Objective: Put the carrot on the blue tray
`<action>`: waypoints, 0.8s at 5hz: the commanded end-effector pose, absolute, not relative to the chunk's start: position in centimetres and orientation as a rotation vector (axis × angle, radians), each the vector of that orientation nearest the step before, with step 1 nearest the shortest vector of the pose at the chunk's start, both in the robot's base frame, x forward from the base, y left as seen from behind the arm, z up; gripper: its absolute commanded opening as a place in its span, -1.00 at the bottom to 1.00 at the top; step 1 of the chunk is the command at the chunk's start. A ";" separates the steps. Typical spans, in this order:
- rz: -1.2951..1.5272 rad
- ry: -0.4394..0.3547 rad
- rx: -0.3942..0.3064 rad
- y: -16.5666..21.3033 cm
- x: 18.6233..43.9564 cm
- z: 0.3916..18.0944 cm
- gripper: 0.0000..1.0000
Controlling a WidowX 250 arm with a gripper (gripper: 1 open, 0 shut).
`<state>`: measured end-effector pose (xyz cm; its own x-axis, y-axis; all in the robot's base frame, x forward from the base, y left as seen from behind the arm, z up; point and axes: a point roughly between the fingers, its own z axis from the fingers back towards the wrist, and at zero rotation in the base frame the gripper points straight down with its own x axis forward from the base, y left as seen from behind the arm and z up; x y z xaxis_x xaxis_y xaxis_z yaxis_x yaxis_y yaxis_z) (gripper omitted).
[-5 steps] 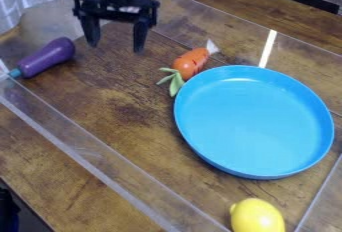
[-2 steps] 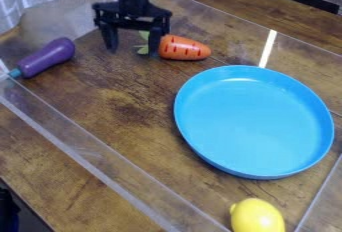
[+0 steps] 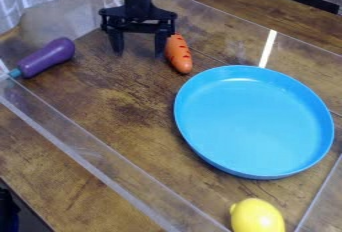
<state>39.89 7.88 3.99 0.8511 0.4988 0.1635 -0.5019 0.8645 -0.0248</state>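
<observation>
Gripper (image 3: 140, 36): black, pointing down at approx 11 o'clock of the scene, fingers spread wide, nothing betw. them; tips low near the tabletop, can't tell if they touch it.
Carrot (image 3: 177, 52): orange, lying on the wood just beside the gripper's finger at its 3 o'clock side; looks apart from it but view's small, hard to be sure. Long axis runs approx 11 to 5 o'clock. Not on the tray; sits near its rim at approx 11 o'clock of the tray.
Blue tray (image 3: 201, 136): big round, flat on the table, right of centre.
Eggplant (image 3: 43, 57): purple, at 9 o'clock of the gripper, well apart.
Lemon (image 3: 257, 217): yellow, bottom edge, approx 6 o'clock of the tray, just beside its rim.
Table (image 3: 94, 116): dark wood, w/ low clear panels standing around the work area.
</observation>
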 end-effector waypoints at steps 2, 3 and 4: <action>0.448 -0.254 -0.029 6.4 43.7 6.2 1.00; 0.422 -0.266 -0.043 6.6 44.6 6.3 1.00; 0.395 -0.278 -0.054 6.2 44.4 6.5 1.00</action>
<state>43.84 6.59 3.68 0.8949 0.4038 0.1900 -0.3941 0.9149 -0.0879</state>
